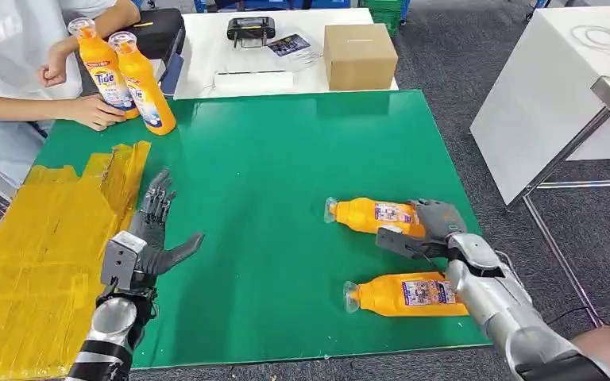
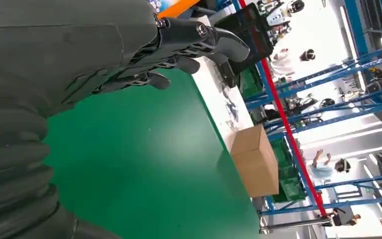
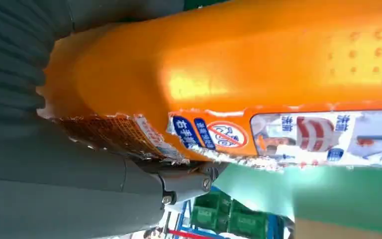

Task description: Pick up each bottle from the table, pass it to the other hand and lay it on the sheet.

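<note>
bottle in right hand

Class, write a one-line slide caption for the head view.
Right hand grips a lying orange bottle on the green table.

Sheet left; lying bottles right

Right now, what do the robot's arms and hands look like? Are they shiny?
Yes, quite shiny. Both arms are silver metal tubes with dark joints. The left hand has a grey palm, a thick grey thumb and darker, slim ridged fingers with small screws. The right hand is grey too, with a ribbed grey cover at the wrist.
</note>
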Robot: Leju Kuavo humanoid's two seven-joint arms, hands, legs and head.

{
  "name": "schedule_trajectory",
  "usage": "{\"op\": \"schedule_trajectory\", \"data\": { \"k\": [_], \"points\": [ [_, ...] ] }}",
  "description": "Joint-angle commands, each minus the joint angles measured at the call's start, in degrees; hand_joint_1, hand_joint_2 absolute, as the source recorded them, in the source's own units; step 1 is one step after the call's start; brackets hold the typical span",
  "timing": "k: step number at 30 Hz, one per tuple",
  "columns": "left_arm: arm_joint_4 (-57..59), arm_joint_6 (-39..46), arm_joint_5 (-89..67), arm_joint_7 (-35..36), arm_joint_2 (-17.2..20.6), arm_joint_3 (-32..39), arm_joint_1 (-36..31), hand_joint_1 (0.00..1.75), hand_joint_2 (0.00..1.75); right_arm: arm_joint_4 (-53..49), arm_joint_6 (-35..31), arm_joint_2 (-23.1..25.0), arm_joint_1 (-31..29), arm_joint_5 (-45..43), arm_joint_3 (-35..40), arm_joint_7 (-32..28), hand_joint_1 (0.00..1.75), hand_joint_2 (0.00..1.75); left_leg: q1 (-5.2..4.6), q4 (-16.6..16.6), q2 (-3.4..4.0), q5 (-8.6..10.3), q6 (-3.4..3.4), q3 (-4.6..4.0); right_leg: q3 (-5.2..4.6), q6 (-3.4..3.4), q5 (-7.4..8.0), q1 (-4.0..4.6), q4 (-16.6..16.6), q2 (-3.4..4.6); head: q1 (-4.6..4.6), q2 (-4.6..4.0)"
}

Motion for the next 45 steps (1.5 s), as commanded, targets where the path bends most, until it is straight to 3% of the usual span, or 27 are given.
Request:
{"op": "schedule_trajectory", "data": {
  "k": [1, 3, 4, 6, 10, 13, 14, 15, 16, 17, 19, 25, 26, 35, 45],
  "points": [
    [0.5, -0.3, 0.3, 0.5, 0.3, -0.4, -0.5, 0.00, 1.75, -13.0, -2.2, 5.7, 5.3, -5.0, -9.1, -2.4, 1.75, 1.75, 0.03, 0.0, 0.09, -0.08, -0.02, 0.08, 0.05, -0.06, -0.06, 0.05, 0.0, 0.06, 0.00, 0.00],
    [0.6, -0.3, 0.3, 0.5, 0.3, -0.5, -0.6, 0.00, 1.75, -13.9, -2.8, 6.3, 5.7, -6.5, -10.7, -3.6, 1.75, 1.75, 0.03, 0.0, 0.04, -0.08, 0.00, 0.06, 0.04, -0.05, -0.08, 0.04, 0.0, 0.00, -0.04, 0.00],
    [0.5, -0.3, 0.3, 0.5, 0.3, -1.0, -0.6, 0.00, 1.75, -17.6, -5.0, 8.5, 7.7, -11.1, -14.5, -7.8, 1.75, 1.75, 0.05, 0.0, 0.04, -0.14, 0.01, 0.11, 0.10, -0.06, -0.12, 0.06, 0.0, -0.02, -0.02, 0.00],
    [0.5, -0.6, 0.2, 0.6, 0.3, -2.0, -0.8, 0.00, 1.75, -25.3, -5.2, 11.7, 11.4, -17.6, -18.3, -9.6, 1.75, 1.75, 0.07, 0.0, 0.01, -0.17, 0.01, 0.14, 0.17, -0.06, -0.15, 0.10, 0.0, -0.03, 0.00, 0.00],
    [0.1, -1.3, 0.3, 1.1, 0.6, -4.7, -0.9, 0.00, 1.75, -35.3, -3.2, 15.8, 16.5, -26.9, -19.9, -12.1, 1.75, 1.75, 0.06, 0.0, 0.08, -0.20, -0.02, 0.06, 0.10, -0.10, -0.17, 0.09, 0.0, 0.03, 0.00, 0.00],
    [0.2, -2.0, 0.4, 1.2, 0.4, -6.2, -1.4, 0.00, 1.75, -36.2, -1.5, 17.6, 17.1, -30.9, -19.1, -14.0, 1.75, 1.75, 0.07, 0.1, -0.03, -0.27, -0.04, 0.19, 0.24, -0.15, -0.27, 0.11, 0.0, -0.11, 0.02, 0.00],
    [0.4, -2.3, 0.4, 1.4, 0.4, -6.9, -1.8, 0.00, 1.75, -35.4, -0.4, 18.5, 16.8, -33.1, -19.2, -14.5, 1.71, 1.75, 0.00, 0.0, -0.06, -0.08, -0.03, -0.10, -0.07, -0.07, -0.10, 0.03, 0.0, -0.09, -0.02, 0.00],
    [0.6, -2.5, 0.4, 1.4, 0.3, -7.4, -2.2, 0.00, 1.75, -34.7, -0.2, 18.9, 16.5, -33.7, -19.0, -14.8, 1.52, 1.75, 0.03, 0.0, 0.01, -0.16, -0.03, 0.02, 0.03, -0.10, -0.15, 0.07, 0.0, -0.04, 0.00, 0.00],
    [1.1, -2.9, 0.6, 1.6, 0.3, -8.2, -2.8, 0.00, 1.75, -33.2, 0.2, 20.0, 15.8, -35.8, -19.2, -15.6, 1.54, 1.75, 0.03, 0.0, 0.01, -0.11, -0.02, -0.05, -0.05, -0.08, -0.09, 0.06, 0.0, -0.02, -0.02, 0.00],
    [1.3, -3.4, 0.8, 1.8, 0.2, -8.7, -3.0, 0.00, 1.75, -32.3, 0.3, 20.7, 15.5, -36.2, -19.0, -15.8, 1.48, 1.75, 0.05, 0.0, 0.01, -0.15, -0.02, 0.03, 0.04, -0.09, -0.13, 0.09, 0.0, -0.04, 0.00, 0.00],
    [1.9, -4.7, 1.7, 2.4, 0.0, -10.0, -3.9, 0.00, 1.75, -29.2, 0.2, 21.9, 14.2, -36.6, -17.8, -16.2, 1.66, 1.75, 0.01, 0.0, 0.03, -0.04, -0.01, -0.12, -0.16, -0.04, -0.05, 0.04, 0.0, -0.06, 0.00, 0.00],
    [2.9, -8.4, 5.0, 3.4, -0.2, -12.5, -6.0, 0.00, 1.75, -19.7, 0.1, 24.9, 10.6, -35.1, -13.2, -16.2, 1.71, 1.75, 0.05, 0.0, 0.14, -0.08, -0.02, -0.01, -0.04, -0.07, -0.04, 0.08, 0.0, 0.06, 0.02, 0.00],
    [3.2, -9.7, 6.2, 3.7, -0.1, -13.0, -6.5, 0.00, 1.75, -17.8, 0.5, 25.5, 9.9, -35.0, -12.2, -16.3, 1.62, 1.75, 0.06, 0.0, 0.17, -0.13, -0.02, 0.10, 0.08, -0.09, -0.09, 0.09, -0.1, 0.07, 0.00, 0.00],
    [4.6, -12.1, 8.9, 4.7, -0.1, -14.2, -8.5, 0.00, 1.75, -9.3, 1.8, 28.1, 7.6, -32.2, -5.8, -16.8, 1.61, 1.75, 0.07, 0.0, 0.12, -0.12, -0.01, 0.11, 0.10, -0.08, -0.09, 0.11, -0.1, 0.02, 0.00, 0.00],
    [5.9, -11.9, 9.0, 5.0, -0.4, -14.5, -9.2, 0.00, 1.75, -7.7, 1.5, 29.7, 7.8, -29.8, -2.0, -16.3, 1.61, 1.75, 0.05, 0.0, 0.12, -0.10, -0.02, 0.02, 0.01, -0.07, -0.07, 0.08, 0.0, 0.05, 0.02, 0.00]
  ]
}}
